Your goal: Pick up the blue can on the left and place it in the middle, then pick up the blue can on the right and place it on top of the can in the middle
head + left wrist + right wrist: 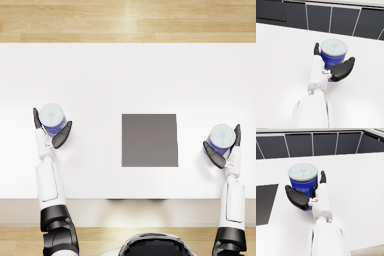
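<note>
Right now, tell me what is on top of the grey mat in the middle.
Nothing shows on the grey mat; its whole surface is bare. Both blue cans stand off it on the white table.

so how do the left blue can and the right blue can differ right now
The left blue can stands left of the gray mat; the right blue can stands right of it. The left can sits a little farther from the robot than the right can. The left hand cups the left can; the right hand cups the right one. Both are upright on the white table, with pale lids and blue labels; neither is on the mat yet.
</note>
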Robot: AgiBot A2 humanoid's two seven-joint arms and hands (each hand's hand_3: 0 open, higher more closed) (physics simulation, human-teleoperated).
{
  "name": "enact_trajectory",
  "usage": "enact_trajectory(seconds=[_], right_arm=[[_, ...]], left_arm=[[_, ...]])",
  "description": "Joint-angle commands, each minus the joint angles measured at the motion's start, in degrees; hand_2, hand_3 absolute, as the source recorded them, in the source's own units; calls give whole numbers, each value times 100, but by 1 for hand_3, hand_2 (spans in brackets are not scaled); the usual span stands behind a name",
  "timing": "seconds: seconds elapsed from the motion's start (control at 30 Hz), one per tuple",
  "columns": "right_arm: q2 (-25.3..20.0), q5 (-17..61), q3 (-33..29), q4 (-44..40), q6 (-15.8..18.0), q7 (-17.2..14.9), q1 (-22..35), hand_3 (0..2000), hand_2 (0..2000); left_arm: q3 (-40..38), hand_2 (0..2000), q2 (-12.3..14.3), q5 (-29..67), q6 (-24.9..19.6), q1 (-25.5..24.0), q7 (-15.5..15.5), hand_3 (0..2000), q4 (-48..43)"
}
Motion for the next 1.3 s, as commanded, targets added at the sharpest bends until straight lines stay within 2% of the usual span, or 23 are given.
enact_trajectory(seconds=[0.03,0.23,0.27,0.3,0.33,0.37,0.4,0.43,0.6,0.77,0.9,1.0,1.13,1.3], right_arm=[[-13,0,-66,-257,21,2,185,0,0],[-81,-3,28,-632,115,4,414,0,0],[-89,-2,16,-504,113,4,353,0,0],[-94,-1,-26,-455,132,-2,329,327,1361],[-99,1,-1,-364,365,-6,315,653,2000],[-107,1,-22,-307,625,3,288,980,2000],[-118,1,-59,-194,798,11,235,1307,2000],[-129,2,-89,16,789,24,175,1520,2000],[-179,1,32,1498,670,72,-136,1520,2000],[-215,1,272,2681,570,80,-116,1520,2000],[-247,1,541,3229,589,82,-154,1520,2000],[-286,1,640,3261,609,74,-83,1520,2000],[-329,1,697,3397,586,69,-40,1520,2000],[-399,1,795,3593,597,71,100,1520,2000]], left_arm=[[-5,0,0,0,0,244,0,0,179],[-54,0,32,0,0,495,0,0,643],[-68,1361,38,0,1,496,0,327,643],[-94,2000,36,2,3,509,-3,653,688],[-96,2000,29,5,-23,595,-3,980,868],[-103,2000,29,6,-20,555,-8,1307,785],[-110,2000,29,9,0,513,-4,1520,676],[-80,2000,35,9,-7,419,-12,1520,461],[335,2000,81,5,-105,-204,-14,1520,-1557],[1428,2000,65,4,-153,-574,-16,1520,-2906],[2101,2000,161,5,-184,-500,-22,1520,-3070],[2426,2000,284,6,-194,-386,-22,1520,-3047],[2865,2000,425,-932,-196,-279,-21,1520,-2872],[3316,2000,618,-1306,-190,-139,-22,1520,-2327]])
